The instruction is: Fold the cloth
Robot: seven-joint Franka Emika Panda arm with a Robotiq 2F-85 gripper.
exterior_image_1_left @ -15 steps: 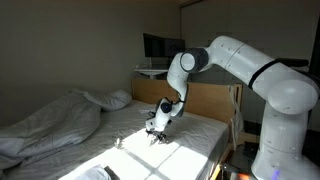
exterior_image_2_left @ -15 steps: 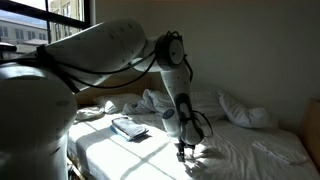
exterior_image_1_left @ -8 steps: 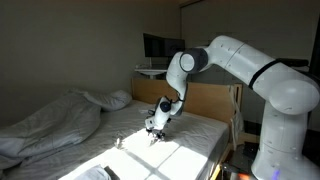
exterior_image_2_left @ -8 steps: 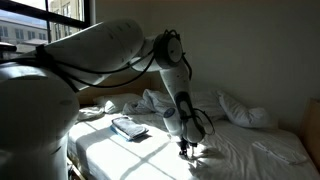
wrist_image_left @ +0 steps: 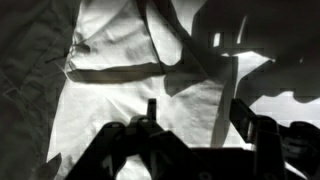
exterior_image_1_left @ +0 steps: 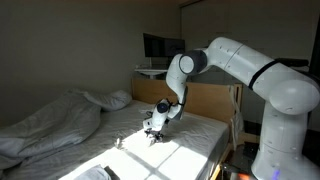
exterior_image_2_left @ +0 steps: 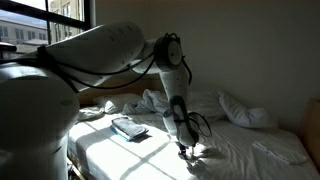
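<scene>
Pincer (wrist_image_left: 195,108) at bottom ctr of wrist view, fingers apart w/ open gap btwn them, tips just above or on wrinkled white cloth (wrist_image_left: 115,120) filling the frame; in an exterior view cloth lies flat on bed (exterior_image_1_left: 212,100) mid-frame, puffy duvet (exterior_image_1_left: 50,120) at left.

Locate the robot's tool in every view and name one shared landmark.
In an exterior view: dark two-fingered tool at centre, pointing down.
In an exterior view: tool lower right of centre.
Wrist view: tool along the bottom edge, fingers pointing up.
Shared landmark: sunlit thin white wrinkled cloth beneath it.
</scene>
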